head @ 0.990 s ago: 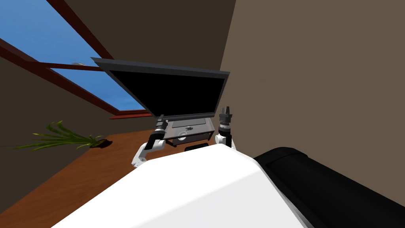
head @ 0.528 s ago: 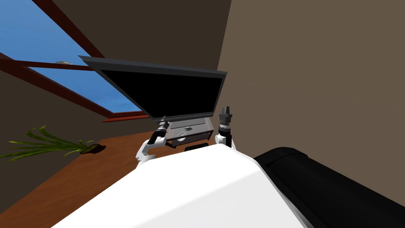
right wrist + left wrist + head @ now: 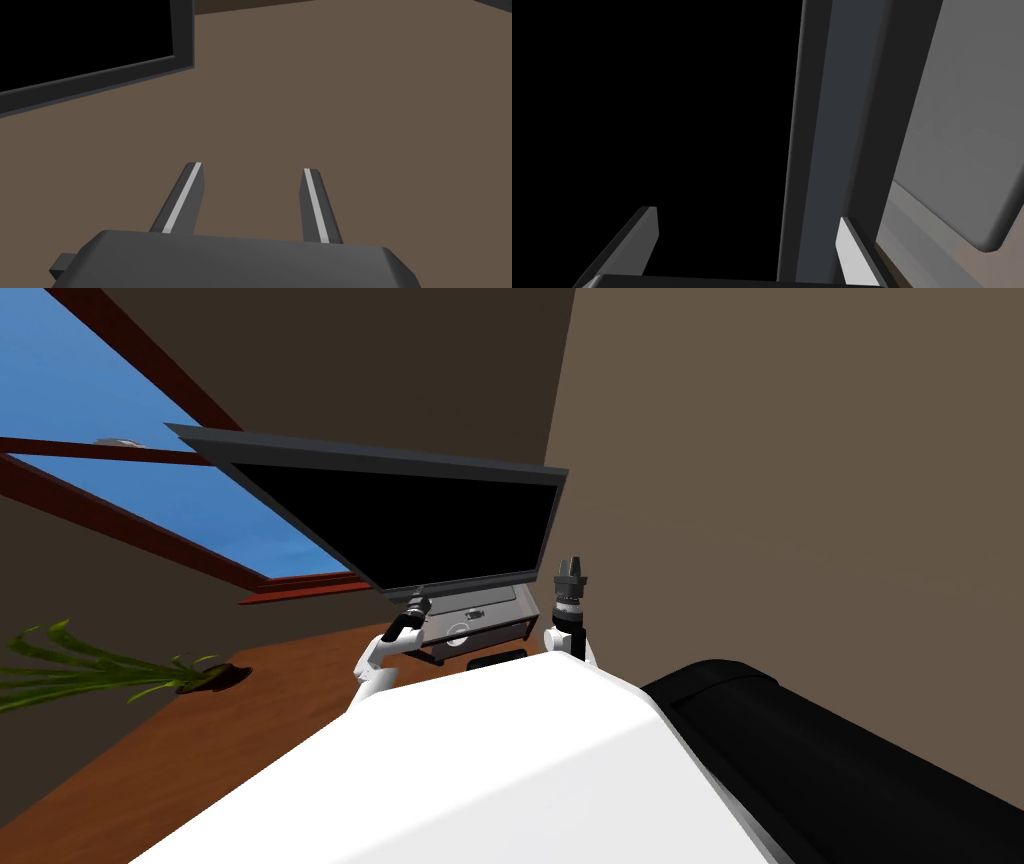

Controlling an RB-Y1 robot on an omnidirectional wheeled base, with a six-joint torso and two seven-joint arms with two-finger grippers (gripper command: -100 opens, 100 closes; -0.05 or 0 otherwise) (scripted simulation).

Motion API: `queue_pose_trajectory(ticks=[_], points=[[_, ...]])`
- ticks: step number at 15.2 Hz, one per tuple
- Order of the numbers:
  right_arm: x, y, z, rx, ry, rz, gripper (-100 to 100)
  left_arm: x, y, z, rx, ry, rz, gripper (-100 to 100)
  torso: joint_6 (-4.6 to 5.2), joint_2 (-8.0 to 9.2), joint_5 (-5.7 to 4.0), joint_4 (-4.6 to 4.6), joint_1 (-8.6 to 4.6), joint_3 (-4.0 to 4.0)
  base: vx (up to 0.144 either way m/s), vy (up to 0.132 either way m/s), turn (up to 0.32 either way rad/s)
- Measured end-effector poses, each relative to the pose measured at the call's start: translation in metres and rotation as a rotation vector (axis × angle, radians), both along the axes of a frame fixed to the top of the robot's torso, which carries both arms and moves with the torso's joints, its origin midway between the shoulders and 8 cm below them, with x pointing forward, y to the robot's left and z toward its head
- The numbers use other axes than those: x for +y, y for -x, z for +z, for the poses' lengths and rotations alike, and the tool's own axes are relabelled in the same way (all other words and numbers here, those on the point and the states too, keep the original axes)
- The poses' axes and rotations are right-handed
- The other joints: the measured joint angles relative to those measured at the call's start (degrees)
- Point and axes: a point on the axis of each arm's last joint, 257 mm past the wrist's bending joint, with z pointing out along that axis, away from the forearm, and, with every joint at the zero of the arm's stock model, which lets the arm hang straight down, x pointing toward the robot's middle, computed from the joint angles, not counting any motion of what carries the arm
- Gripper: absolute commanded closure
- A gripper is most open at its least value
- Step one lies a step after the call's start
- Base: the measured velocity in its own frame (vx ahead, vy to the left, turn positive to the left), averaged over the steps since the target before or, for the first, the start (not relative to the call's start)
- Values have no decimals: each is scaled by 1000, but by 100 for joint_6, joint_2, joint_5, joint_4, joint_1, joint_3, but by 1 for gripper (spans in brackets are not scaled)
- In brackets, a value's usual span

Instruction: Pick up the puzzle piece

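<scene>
— Where is the puzzle piece (image 3: 478, 612)?
— In the head view it is a small dark speck on top of the grey stand (image 3: 512, 600), under the television (image 3: 400, 523). It is too small to make out its shape.
— And the left gripper (image 3: 747, 214)?
— It is at the television's lower edge, about its 6 o'clock. The puzzle piece lies near it at roughly 3 o'clock, and they are apart. Its fingers stand wide apart and hold nothing. Its own camera shows the black screen and the dark grey frame between them.
— And the right gripper (image 3: 252, 168)?
— It is raised at the television's 4 o'clock corner, beside the brown wall (image 3: 800, 488). The puzzle piece lies at its 8 o'clock. Its fingers are parted, with nothing between them.
</scene>
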Motion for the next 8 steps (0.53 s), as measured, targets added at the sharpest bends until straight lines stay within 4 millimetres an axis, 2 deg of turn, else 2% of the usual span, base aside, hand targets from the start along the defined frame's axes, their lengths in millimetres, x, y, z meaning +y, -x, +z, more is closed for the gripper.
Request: queue_pose_trajectory(ticks=[8], points=[[0, 0, 0, 0, 0, 0, 0, 7, -10, -58, 195, 66, 42, -100, -1, 1, 0, 0, -1, 0, -2, 16, -86]])
